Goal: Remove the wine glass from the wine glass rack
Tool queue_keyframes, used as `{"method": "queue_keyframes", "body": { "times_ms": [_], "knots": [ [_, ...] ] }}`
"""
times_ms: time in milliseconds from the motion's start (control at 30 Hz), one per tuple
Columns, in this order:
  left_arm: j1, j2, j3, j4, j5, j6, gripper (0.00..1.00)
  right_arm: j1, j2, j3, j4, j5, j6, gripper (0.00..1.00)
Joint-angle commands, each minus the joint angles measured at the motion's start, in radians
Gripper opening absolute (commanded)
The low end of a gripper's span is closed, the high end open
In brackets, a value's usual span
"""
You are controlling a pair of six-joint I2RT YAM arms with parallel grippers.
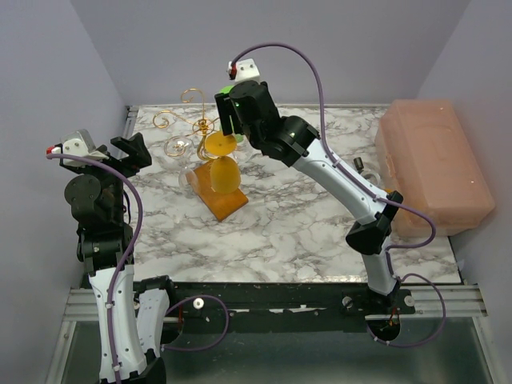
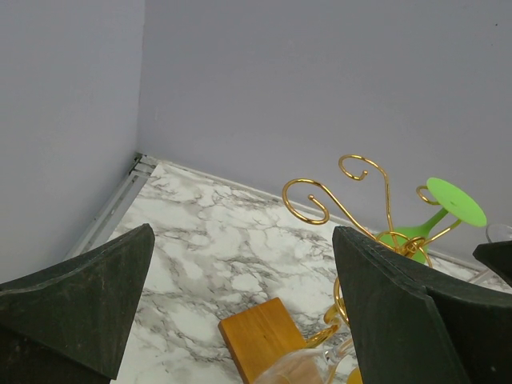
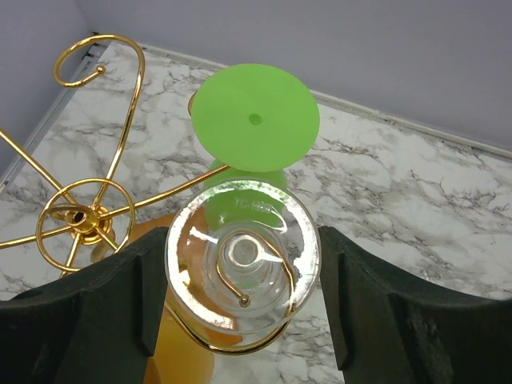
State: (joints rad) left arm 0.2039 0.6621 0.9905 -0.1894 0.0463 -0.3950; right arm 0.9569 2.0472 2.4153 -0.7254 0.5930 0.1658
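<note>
Top view: the rack (image 1: 229, 206) stands at the desk's back left. A shut pink box (image 1: 436, 168) sits far right, contents hidden. Left wrist: the left end effector (image 2: 240, 240) gapes wide, empty. Right wrist: the right end effector (image 3: 244, 272) pinches the clear glass (image 3: 240, 260) by its foot, which sits hooked in the rack's wire.

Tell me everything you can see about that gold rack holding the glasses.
The rack is thin gold wire: curled arms fan out from a hub atop a slim post, fixed to a flat orange-brown wooden base lying on the marble table, toward the back. It stands upright. Glasses hang upside down from its arms, among them a green glass and a clear glass whose foot sits between the right fingers.
</note>
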Motion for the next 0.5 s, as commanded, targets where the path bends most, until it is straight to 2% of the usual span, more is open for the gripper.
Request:
{"method": "queue_keyframes", "body": {
  "times_ms": [0,467],
  "knots": [
    [0.008,-0.001,-0.009,0.007,0.026,-0.011,0.96,0.014,-0.060,-0.018,0.099,0.059,-0.010,0.68],
    [0.010,0.008,-0.010,0.008,0.028,-0.013,0.95,0.014,-0.101,-0.087,0.120,0.119,-0.041,0.71]
  ]
}}
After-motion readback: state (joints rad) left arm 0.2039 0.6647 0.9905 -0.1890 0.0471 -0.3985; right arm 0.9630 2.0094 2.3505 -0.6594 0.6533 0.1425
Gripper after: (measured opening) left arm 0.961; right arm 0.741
